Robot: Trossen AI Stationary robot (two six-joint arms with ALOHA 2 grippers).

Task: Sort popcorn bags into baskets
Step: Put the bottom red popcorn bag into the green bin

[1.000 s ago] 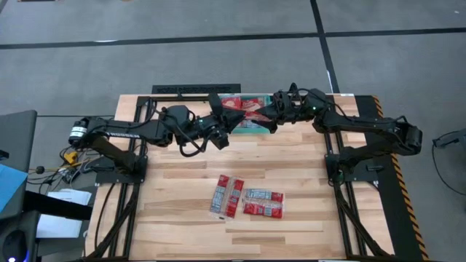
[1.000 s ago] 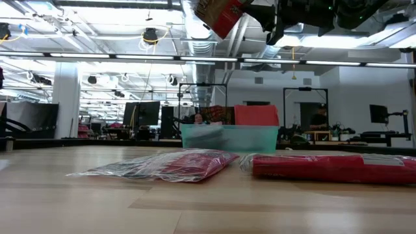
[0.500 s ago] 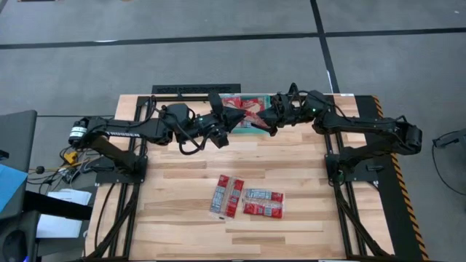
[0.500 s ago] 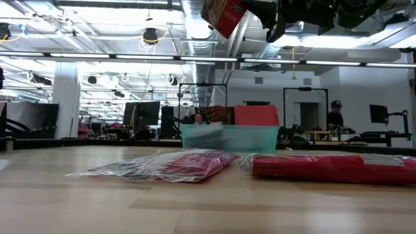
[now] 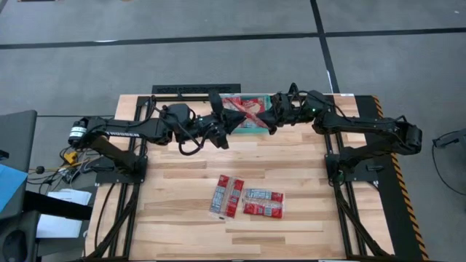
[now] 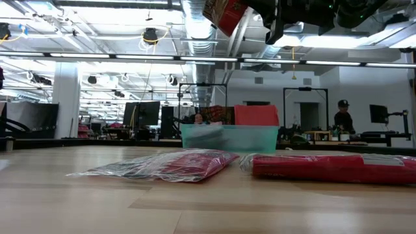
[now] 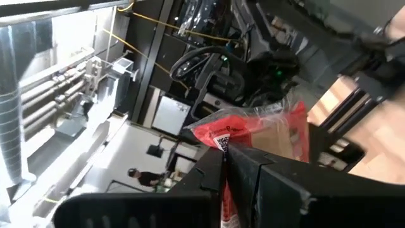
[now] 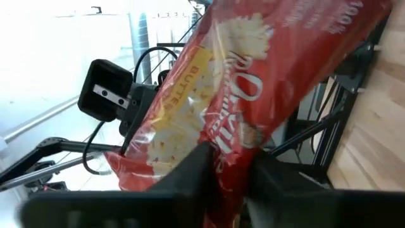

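A red popcorn bag (image 5: 244,109) hangs in the air over the teal basket (image 5: 256,125) at the table's far edge, high in the low view (image 6: 225,12). My left gripper (image 7: 226,166) is shut on it from the left, and my right gripper (image 8: 231,174) is closing on it from the right. The basket (image 6: 229,138) stands on the table with red bags (image 6: 255,116) sticking up from it. More popcorn bags (image 5: 227,196) (image 5: 263,204) lie flat on the table's near middle. My left gripper pinches an end of the popcorn bag (image 7: 223,147) between its two fingers. The bag stands out beyond the fingertips, lifted clear of the table and basket. My right gripper has the bag's other end (image 8: 235,142) between its two fingers (image 8: 190,170). The bag stretches away past them toward the left arm, lifted clear.
The loose bags on the table (image 6: 175,164) (image 6: 331,166) lie near the front, between the two arm bases. Bare wood lies to either side of them. The arm mounts stand at the table's left and right edges.
The held bag has stayed about where it was, in my left gripper. My right gripper stays at the bag's other end.
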